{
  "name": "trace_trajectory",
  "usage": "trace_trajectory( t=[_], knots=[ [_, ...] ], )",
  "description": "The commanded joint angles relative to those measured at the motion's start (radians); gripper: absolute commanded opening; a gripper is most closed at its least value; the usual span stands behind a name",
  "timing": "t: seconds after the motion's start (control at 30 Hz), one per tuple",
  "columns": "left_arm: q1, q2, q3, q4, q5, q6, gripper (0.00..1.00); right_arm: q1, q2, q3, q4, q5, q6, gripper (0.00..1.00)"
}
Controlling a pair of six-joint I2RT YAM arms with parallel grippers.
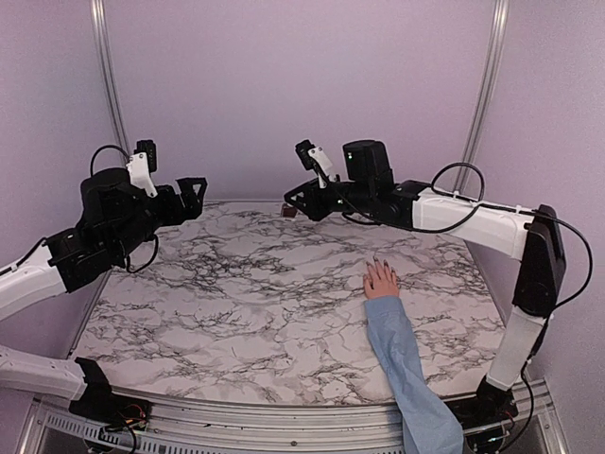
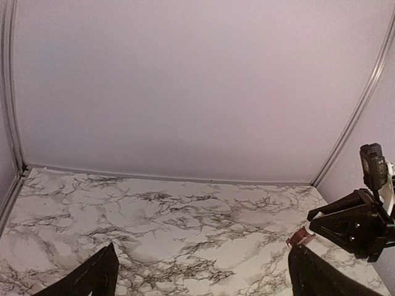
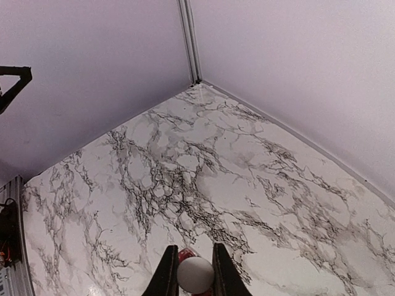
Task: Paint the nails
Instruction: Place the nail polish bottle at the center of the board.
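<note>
So, your right gripper (image 3: 192, 262) is clamped on a small white-topped reddish item (image 3: 195, 275), raised off the table; your left gripper (image 2: 203, 259) gapes, empty. The nails (image 1: 376, 261) lie well behind the right gripper, toward its base. Painting looks unstarted.

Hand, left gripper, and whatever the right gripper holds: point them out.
hand (image 1: 381, 280), top external view, back of the hand.
left gripper (image 1: 197, 199), top external view, between its open fingertips.
white round object (image 3: 195, 274), right wrist view, its rounded top.
</note>
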Motion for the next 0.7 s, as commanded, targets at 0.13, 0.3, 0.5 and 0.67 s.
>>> trace_trajectory(
  t=[0.13, 0.3, 0.5, 0.67],
  knots=[
    [0.075, -0.068, -0.010, -0.187, -0.066, -0.109, 0.99, 0.038, 0.126, -0.066, 0.257, 0.145, -0.071, 0.00],
    [0.102, -0.093, -0.016, -0.194, -0.041, -0.078, 0.99, 0.051, 0.235, -0.059, 0.339, 0.186, -0.073, 0.00],
    [0.153, -0.076, -0.003, -0.209, 0.011, -0.059, 0.99, 0.062, 0.359, -0.032, 0.414, 0.215, -0.076, 0.00],
    [0.192, -0.063, 0.004, -0.209, 0.054, -0.051, 0.99, 0.065, 0.417, -0.032, 0.482, 0.237, -0.099, 0.00]
  ],
)
